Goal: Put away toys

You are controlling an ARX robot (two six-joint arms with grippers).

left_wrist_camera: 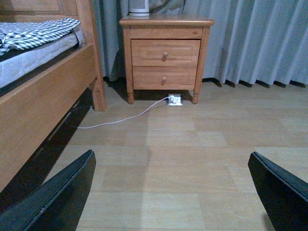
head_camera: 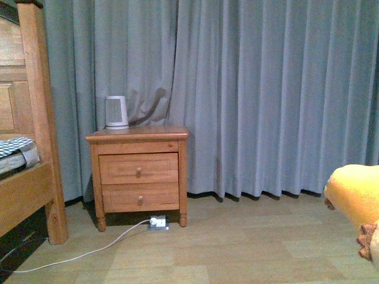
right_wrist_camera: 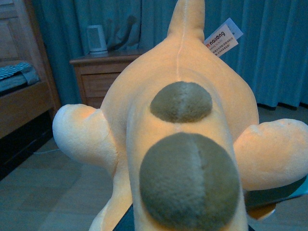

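Plush animal (head_camera: 355, 192) aloft at right; left fingers (left_wrist_camera: 53, 197) spread wide.

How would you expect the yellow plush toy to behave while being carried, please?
The plush toy looks soft and stuffed, so it probably sags and squashes rather than staying stiff. Its fuzzy fabric likely grips well, and it seems light for its bulk.

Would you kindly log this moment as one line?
left gripper: open, empty | right gripper: shut on plush toy | nightstand: drawers closed | task: pending
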